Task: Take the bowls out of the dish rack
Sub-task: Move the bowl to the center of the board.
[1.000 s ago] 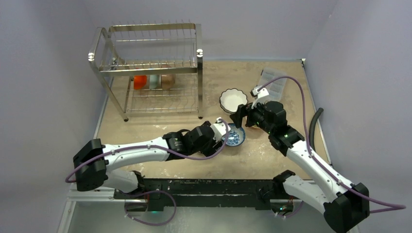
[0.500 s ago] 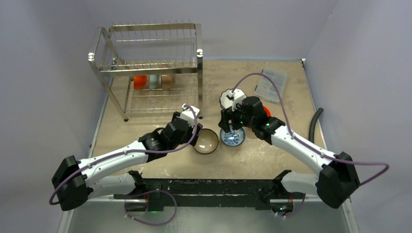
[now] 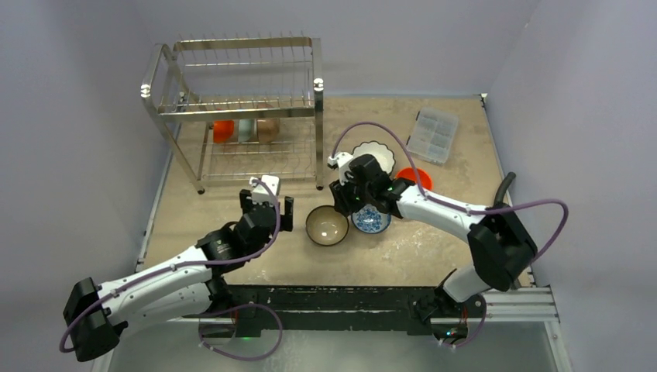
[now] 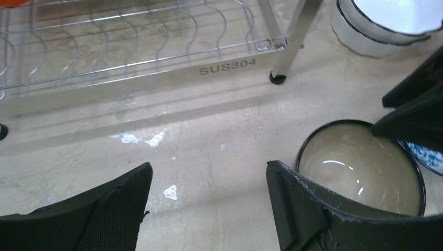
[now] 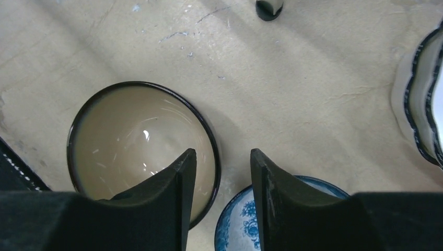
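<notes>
Change: the tan bowl [image 5: 136, 136] now sits on the table just off the dish rack's [image 3: 318, 132] near right leg. The left arm has let it go and drawn back along the rack's front.
Left gripper [image 4: 209, 170]: jaws wide apart, empty, facing the rack's lower tier.
Right gripper [image 5: 223, 154]: it has swung in from farther right of the rack. Its fingers are partly closed astride the tan bowl's rim, one inside and one outside, and seemingly not yet pinching.
Meaning: one more bowl is out, and the right arm probably means to shift it.
Still in rack: an orange bowl [image 3: 223, 130] and two paler ones on the lower tier.
Hidden: the blue-patterned bowl [image 3: 372, 221] is partly under the right arm, and the rack bowls show only edge-on.
</notes>
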{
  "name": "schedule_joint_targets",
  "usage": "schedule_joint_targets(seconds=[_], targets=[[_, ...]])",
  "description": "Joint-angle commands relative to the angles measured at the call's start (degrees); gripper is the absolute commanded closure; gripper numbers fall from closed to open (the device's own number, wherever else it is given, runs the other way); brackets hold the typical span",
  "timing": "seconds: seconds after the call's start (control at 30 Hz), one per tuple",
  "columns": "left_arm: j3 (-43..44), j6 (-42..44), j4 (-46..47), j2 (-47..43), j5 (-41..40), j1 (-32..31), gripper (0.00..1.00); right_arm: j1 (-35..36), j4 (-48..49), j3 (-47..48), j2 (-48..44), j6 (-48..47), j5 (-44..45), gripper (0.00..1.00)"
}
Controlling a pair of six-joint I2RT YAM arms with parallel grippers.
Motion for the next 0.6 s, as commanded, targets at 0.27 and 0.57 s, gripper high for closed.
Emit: schedule_joint_targets(seconds=[0.27,0.57], targets=[[-1.63,-1.96,1.61,-2.18,-7.36,0.41,0.21,0.97,-1.84,5.18,7.01,-2.46,1.17,0.77],[-2.05,-1.23,2.16,-3.06,-7.98,0.4,0.21,0.74,-2.82,5.43,5.53,-4.07,6.98,1.0]])
